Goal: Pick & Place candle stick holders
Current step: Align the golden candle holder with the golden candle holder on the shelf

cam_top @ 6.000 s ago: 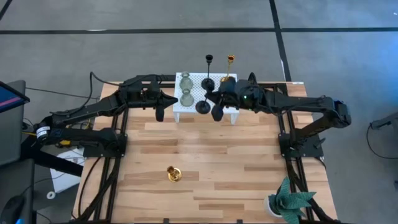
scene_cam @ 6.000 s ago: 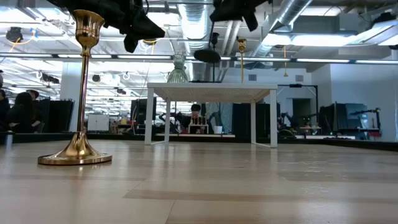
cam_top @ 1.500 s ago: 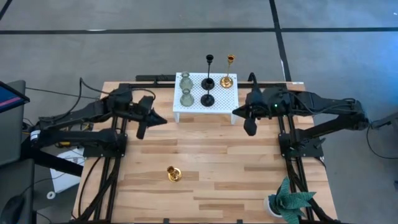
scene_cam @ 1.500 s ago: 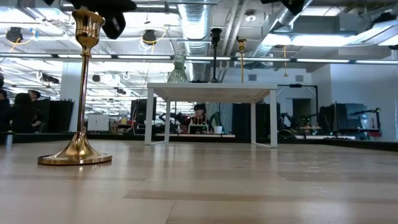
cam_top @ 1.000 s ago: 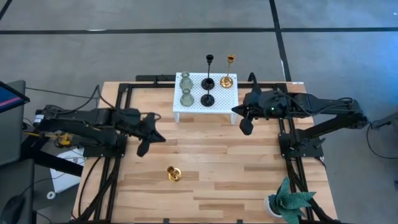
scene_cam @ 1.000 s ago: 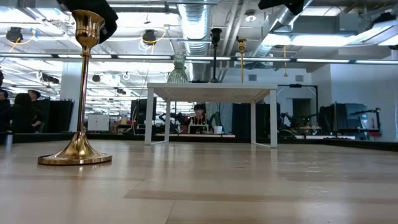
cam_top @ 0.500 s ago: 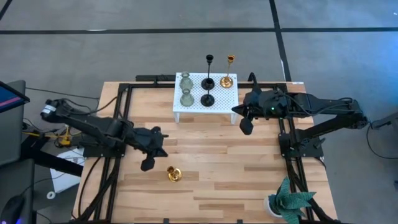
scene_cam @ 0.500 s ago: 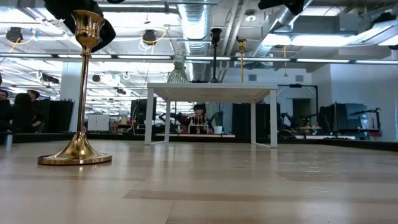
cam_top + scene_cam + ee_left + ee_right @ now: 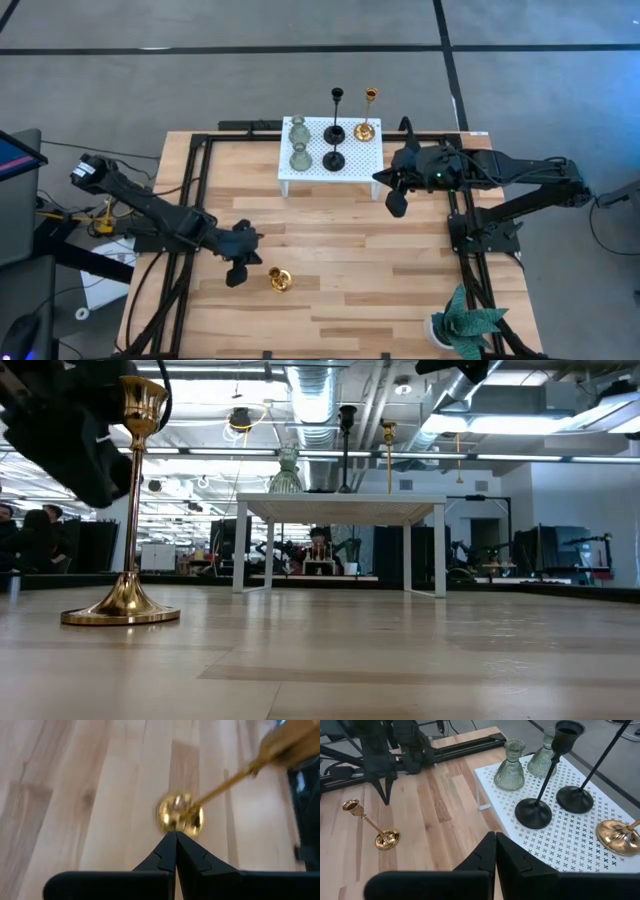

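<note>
Standing alone on the wooden table (image 9: 350,250), the gold candle stick holder (image 9: 279,280) has the left gripper (image 9: 236,275) just beside it (fingers pressed together, empty), while the right gripper (image 9: 395,205), likewise closed on nothing, hangs beside the white stand (image 9: 330,160) bearing the other five.

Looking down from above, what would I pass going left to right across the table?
Left pincer → lone shiny gold candle holder → white perforated stand with the other holders → right pincer → green leafy plant in a white pot.
</note>
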